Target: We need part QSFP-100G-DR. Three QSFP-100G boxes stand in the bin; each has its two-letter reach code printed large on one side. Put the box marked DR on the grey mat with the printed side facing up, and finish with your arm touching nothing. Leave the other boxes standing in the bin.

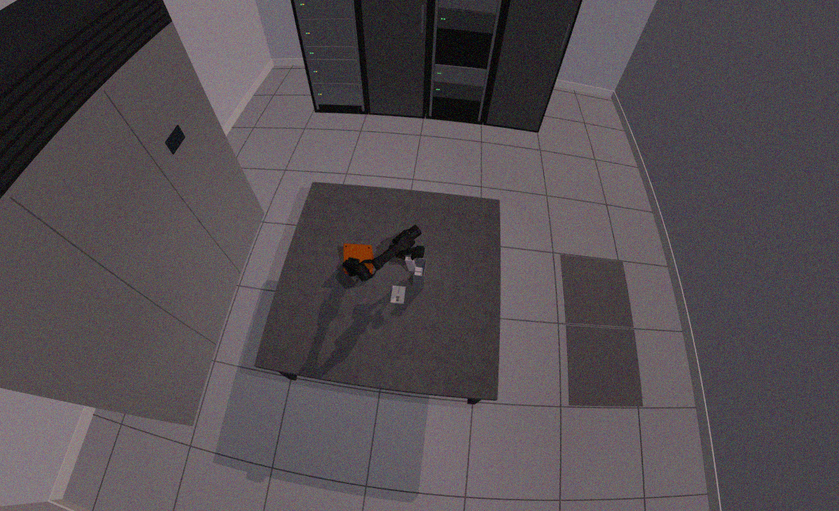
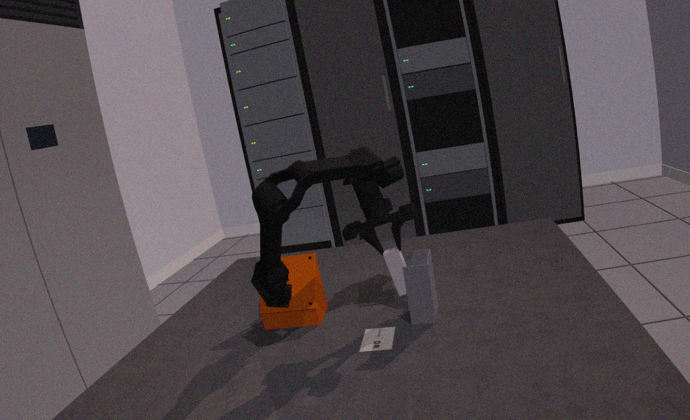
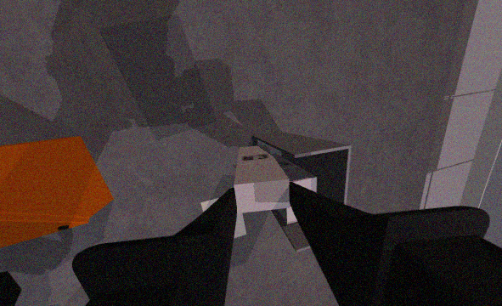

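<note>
top high overhead; exterior farther side-on; both show table (image 1: 448,343) (image 2: 494,354).

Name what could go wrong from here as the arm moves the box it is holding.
The gripper holds a white box at a tilt, close beside the upright bin.

1. The box's lower end might catch the bin's wall and tip it.
2. Lowered at this slant, the box could jam against the rim or twist in the fingers.
</note>
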Controlling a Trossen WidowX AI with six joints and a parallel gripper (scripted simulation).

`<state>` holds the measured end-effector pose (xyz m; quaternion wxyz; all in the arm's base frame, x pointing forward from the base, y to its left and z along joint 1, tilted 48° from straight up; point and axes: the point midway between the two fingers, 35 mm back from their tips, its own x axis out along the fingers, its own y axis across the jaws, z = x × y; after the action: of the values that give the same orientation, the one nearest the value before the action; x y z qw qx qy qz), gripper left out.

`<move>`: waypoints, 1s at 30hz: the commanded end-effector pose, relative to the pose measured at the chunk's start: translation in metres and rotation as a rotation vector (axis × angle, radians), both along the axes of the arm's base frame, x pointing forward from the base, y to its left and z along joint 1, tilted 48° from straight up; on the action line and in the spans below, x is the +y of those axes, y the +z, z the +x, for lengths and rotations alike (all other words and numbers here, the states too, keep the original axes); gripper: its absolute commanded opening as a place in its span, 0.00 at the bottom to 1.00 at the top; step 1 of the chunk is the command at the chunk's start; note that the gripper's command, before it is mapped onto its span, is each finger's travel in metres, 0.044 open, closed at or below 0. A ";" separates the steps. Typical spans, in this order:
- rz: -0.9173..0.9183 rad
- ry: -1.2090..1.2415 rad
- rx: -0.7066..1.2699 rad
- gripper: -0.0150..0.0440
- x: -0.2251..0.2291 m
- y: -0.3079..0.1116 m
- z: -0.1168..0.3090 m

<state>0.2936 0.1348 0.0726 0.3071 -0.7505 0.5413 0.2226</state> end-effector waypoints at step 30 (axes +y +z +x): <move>-0.008 0.001 0.005 0.52 -0.006 -0.006 0.040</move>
<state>0.3328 0.1326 0.0707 0.3088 -0.7489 0.5427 0.2220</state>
